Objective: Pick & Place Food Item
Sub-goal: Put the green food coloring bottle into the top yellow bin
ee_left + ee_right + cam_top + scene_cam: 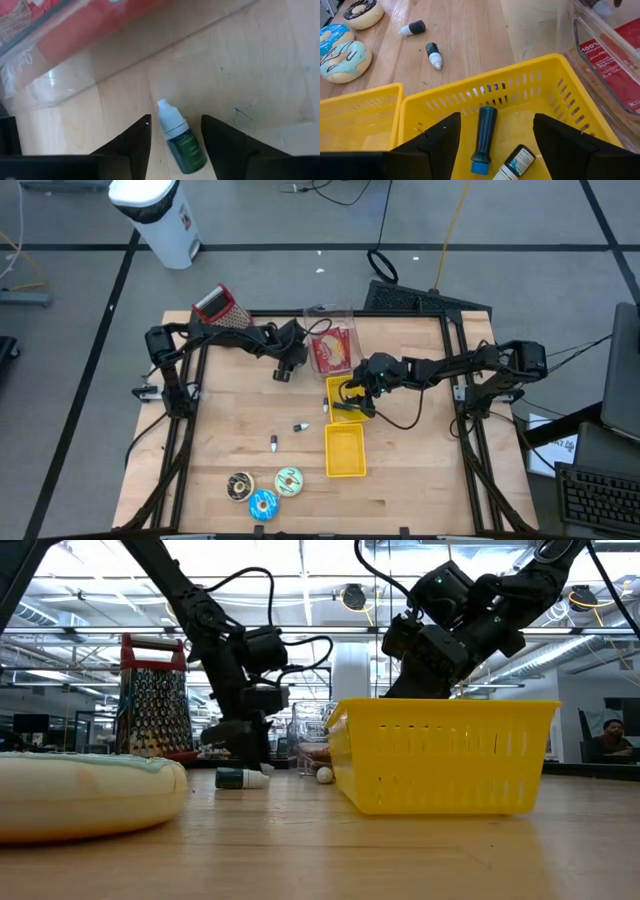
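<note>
A small green dropper bottle (183,144) with a white cap lies on its side on the wooden table. My left gripper (176,118) (284,370) is open, points steeply down, and has one finger on each side of the bottle without touching it. The low view shows another bottle (241,778) lying nearer the front than that gripper. My right gripper (496,117) (352,393) hangs open above the far yellow basket (485,85), in which a blue-capped tube (483,138) and a white-capped bottle (516,163) lie. Three iced donuts (263,492) sit near the table's front edge.
A clear container with red packaging (331,346) stands just beyond the left gripper. A second yellow basket (345,451) is nearer the front. Three more small bottles (298,426) (273,444) lie mid-table. A metal grater (222,307) stands at the far left corner.
</note>
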You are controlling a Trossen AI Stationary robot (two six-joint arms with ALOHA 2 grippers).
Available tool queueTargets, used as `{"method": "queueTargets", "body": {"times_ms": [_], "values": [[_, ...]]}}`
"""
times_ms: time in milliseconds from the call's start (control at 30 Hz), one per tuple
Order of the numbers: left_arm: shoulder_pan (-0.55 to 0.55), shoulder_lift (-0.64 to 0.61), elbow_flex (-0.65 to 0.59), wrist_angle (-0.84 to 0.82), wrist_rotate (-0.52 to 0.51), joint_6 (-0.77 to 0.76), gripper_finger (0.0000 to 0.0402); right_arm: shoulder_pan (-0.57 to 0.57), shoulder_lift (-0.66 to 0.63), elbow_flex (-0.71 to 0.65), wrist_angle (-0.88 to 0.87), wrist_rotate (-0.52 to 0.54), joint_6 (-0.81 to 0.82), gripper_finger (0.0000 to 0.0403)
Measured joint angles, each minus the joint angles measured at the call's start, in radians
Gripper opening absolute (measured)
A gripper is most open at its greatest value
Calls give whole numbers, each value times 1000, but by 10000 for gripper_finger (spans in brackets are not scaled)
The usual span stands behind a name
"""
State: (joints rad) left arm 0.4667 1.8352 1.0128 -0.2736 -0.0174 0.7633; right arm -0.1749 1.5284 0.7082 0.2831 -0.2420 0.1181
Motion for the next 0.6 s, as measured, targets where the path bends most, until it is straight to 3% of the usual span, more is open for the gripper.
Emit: {"method": "queueTargets", "body": {"times_ms": [233, 433, 600], "values": [[11, 1, 1, -25, 9, -109, 141, 0, 0, 0, 0, 0, 0, 238], [24, 2, 1, -64, 66, -256, 79, 0, -1, 0, 0, 0, 12, 238], [8, -14, -2, -73, 11, -302, 54, 0, -1, 0, 0, 0, 16, 238]]}}
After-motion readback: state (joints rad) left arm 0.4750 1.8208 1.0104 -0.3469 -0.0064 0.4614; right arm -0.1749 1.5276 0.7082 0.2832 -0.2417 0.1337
